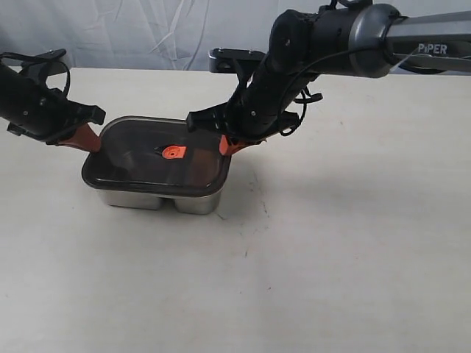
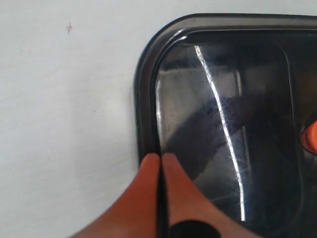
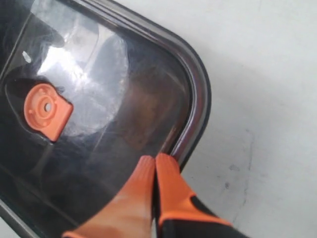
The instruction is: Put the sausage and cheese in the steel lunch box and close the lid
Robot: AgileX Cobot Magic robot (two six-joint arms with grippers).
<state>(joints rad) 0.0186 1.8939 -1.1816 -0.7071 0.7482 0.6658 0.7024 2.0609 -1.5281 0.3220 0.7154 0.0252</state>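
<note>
White table (image 1: 353, 257) and a pale wrinkled backdrop (image 1: 147, 29) frame two black arms meeting over a steel lunch box (image 1: 158, 200), which sits left of centre in the exterior view with its dark lid (image 1: 140, 158) laid flat on top. The lid's long axis runs side to side between the arms, so each arm has one short end within reach. The left gripper (image 1: 92, 141) comes in from the left with its orange jaws pressed together and empty, tips resting on the lid's rim at that end. The right gripper (image 1: 224, 145) reaches across from the right, jaws likewise closed on nothing, tips on the rim beside the far right corner. An orange tab (image 1: 172, 152) marks the lid's centre, about midway between the two tips. The sausage and cheese are nowhere on the table; they are presumably inside the box, though the tinted, glare-streaked lid hides them too well to say. The lid looks seated, and what remains appears to be a downward press at both ends, where uneven force could tip it.
</note>
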